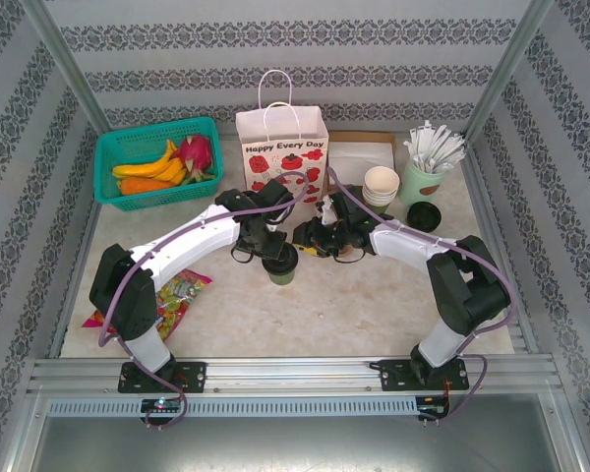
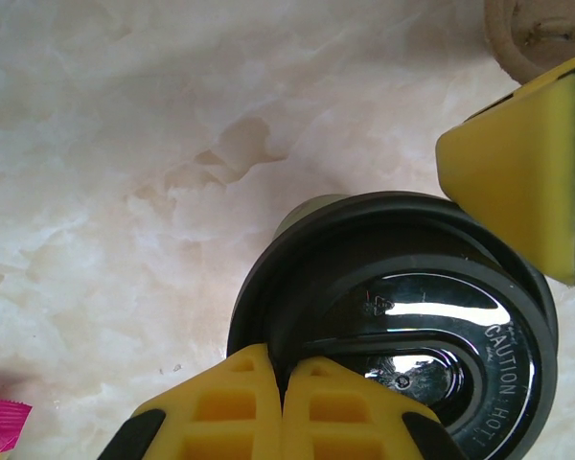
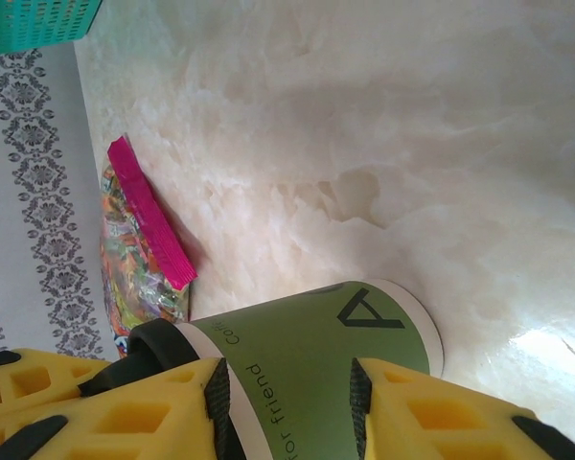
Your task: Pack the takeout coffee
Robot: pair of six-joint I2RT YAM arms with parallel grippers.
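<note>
The takeout coffee [image 1: 281, 267], a dark-green paper cup [image 3: 307, 335] with a black lid [image 2: 402, 287], is at the table's middle between both arms. My left gripper [image 2: 283, 369] comes from above and is shut on the lid's rim, pinching it between its yellow fingertips. My right gripper [image 3: 287, 383] reaches in from the side and is part open beside the cup's wall, not clamped on it. One of its yellow fingers [image 2: 522, 182] shows beside the lid in the left wrist view. Whether the cup's base rests on the table I cannot tell.
A white paper bag [image 1: 283, 157] with handles stands open just behind the grippers. At the back left is a teal basket [image 1: 157, 162] of fruit. To the right are stacked cream cups [image 1: 381, 185], a pale green cup of white sticks [image 1: 425, 177] and a loose black lid [image 1: 424, 216]. A candy packet [image 3: 139, 240] lies front left.
</note>
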